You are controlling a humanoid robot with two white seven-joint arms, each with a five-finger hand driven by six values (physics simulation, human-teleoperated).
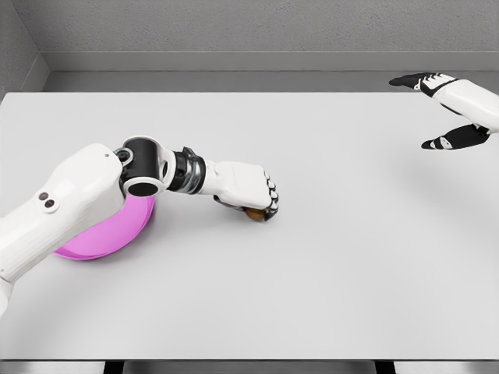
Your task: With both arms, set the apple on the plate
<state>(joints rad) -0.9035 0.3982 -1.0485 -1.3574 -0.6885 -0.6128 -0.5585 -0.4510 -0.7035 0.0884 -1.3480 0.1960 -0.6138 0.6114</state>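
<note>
My left hand point(261, 204) lies near the middle of the white table point(327, 257), its fingers curled down over a small brownish apple point(255, 213) of which only a sliver shows under the palm. The pink plate point(117, 234) sits at the left, largely hidden behind my left forearm and elbow. My right hand point(437, 109) hovers at the far right near the table's back edge, with fingers spread and holding nothing, well away from the apple.
The table's back edge meets a grey wall. The front edge runs along the bottom of the view.
</note>
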